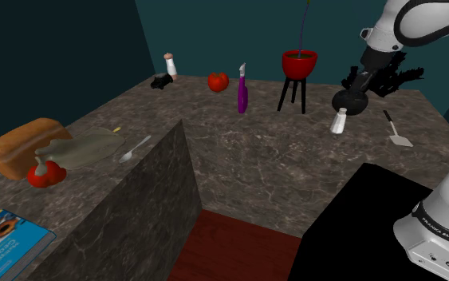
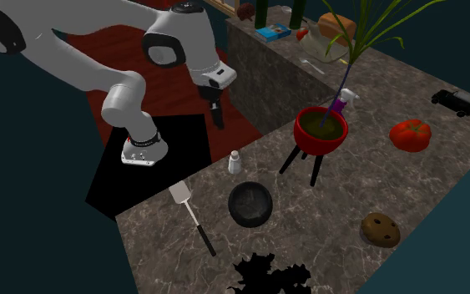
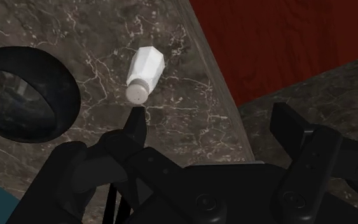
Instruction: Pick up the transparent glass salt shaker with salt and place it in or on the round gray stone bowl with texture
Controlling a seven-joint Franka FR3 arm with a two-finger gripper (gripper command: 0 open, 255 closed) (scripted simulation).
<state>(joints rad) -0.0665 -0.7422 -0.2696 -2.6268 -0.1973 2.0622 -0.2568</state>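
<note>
We count one salt shaker (image 2: pixel 235 162), one dark round bowl (image 2: pixel 250 204), one spatula (image 2: pixel 189 213), one red pot on black legs (image 2: pixel 320 132) and one tomato (image 2: pixel 411 134) on the marbled counter (image 2: pixel 325 250)

The shaker, white with a grey cap, stands upright near the counter's edge. In the second exterior view the bowl sits close by at its five o'clock, apart from it. The spatula is at the bowl's nine o'clock and the pot at the shaker's two o'clock

The one white arm (image 2: pixel 124 92) folds over from its stand with the wrist pointing down, and its gripper (image 2: pixel 217 117) hangs at the shaker's eleven o'clock, clear of it

In the wrist view we see the fingers (image 3: pixel 136 124) spread wide and empty, with the shaker (image 3: pixel 144 73) just past one fingertip, outside the gap
</note>
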